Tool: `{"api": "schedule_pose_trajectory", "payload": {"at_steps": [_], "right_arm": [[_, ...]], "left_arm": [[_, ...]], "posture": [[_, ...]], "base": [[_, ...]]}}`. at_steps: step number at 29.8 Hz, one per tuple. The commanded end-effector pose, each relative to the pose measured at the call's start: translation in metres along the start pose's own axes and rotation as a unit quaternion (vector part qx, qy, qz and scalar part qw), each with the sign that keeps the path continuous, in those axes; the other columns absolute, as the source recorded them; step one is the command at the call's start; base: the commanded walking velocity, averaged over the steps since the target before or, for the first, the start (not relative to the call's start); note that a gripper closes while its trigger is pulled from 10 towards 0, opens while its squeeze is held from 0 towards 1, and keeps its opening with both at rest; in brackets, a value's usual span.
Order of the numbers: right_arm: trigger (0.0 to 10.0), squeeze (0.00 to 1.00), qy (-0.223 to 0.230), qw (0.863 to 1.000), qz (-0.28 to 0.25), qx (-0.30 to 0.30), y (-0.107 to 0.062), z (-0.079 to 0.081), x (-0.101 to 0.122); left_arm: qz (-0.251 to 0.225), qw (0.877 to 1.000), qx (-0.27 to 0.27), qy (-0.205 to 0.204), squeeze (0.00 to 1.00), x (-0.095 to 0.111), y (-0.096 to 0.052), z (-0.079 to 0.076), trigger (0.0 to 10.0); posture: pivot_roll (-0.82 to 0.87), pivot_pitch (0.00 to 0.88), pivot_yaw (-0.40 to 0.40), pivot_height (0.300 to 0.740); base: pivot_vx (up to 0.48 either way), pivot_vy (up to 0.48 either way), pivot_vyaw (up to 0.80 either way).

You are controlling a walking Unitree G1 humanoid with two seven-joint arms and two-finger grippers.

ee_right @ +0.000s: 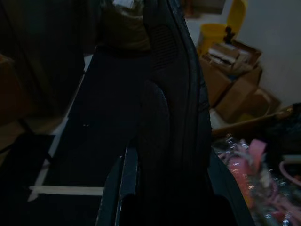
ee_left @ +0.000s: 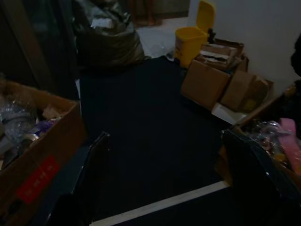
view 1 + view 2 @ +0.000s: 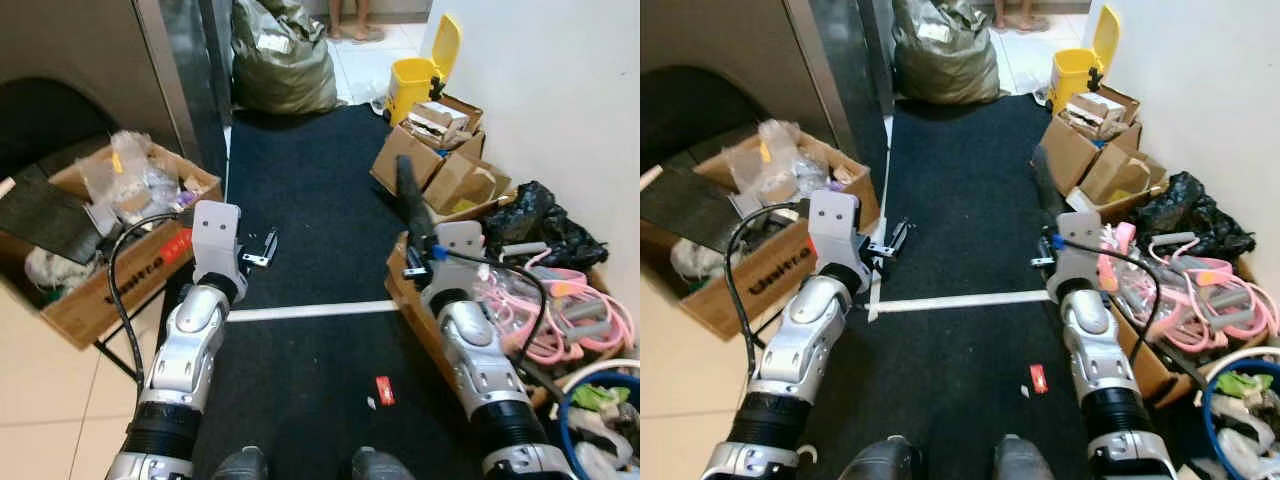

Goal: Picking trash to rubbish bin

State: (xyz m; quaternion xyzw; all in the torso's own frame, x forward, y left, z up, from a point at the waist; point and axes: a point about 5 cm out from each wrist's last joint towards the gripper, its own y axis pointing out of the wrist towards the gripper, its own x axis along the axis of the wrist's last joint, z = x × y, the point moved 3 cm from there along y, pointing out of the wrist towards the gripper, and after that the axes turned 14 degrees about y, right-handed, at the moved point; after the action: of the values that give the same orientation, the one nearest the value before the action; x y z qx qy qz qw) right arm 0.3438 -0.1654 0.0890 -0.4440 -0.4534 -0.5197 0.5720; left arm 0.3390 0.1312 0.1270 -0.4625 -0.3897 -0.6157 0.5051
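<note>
Two black feet [image 3: 300, 466], one red scrap [image 3: 384, 390], one yellow bin [image 3: 419, 84]

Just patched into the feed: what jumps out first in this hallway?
The yellow rubbish bin, lid up, stands at the far end of the black mat by the white wall. A small red scrap lies on the mat near the robot's feet, and pink hangers crowd the box on the right.

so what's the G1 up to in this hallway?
It is standing on the black mat with both arms held out in front and one object gripped. The left hand is open, and the right hand is shut around a long black object. A small red scrap lies on the mat just ahead of its feet. The yellow bin sits at the far end with its lid up. One pickup has begun already.
</note>
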Motion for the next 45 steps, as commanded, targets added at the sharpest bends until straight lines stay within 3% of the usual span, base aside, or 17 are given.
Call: {"api": "schedule_pose_trajectory", "payload": {"at_steps": [1,13,45], "right_arm": [[10.0,0.0,-0.004,1.0,-0.002,0.007,0.0008,0.0043,0.0003],[10.0,0.0,-0.009,1.0,-0.002,0.009,0.0019,0.0059,0.0004],[10.0,0.0,-0.01,1.0,-0.001,0.014,0.0028,0.0083,-0.0004]], "left_arm": [[0.009,1.0,0.001,0.003,0.0,-0.0045,-0.0013,0.0011,10.0],[0.009,1.0,0.001,0.003,0.0,-0.0041,-0.0008,0.0008,10.0],[0.01,1.0,-0.001,0.006,0.0,-0.0049,-0.0015,0.0016,10.0]], "posture": [[-0.06,0.067,-0.015,0.74],[-0.06,0.065,-0.016,0.74],[-0.06,0.065,-0.017,0.74]], "base": [[0.281,0.0,0.0],[0.283,0.0,0.0],[0.281,0.0,0.43]]}}
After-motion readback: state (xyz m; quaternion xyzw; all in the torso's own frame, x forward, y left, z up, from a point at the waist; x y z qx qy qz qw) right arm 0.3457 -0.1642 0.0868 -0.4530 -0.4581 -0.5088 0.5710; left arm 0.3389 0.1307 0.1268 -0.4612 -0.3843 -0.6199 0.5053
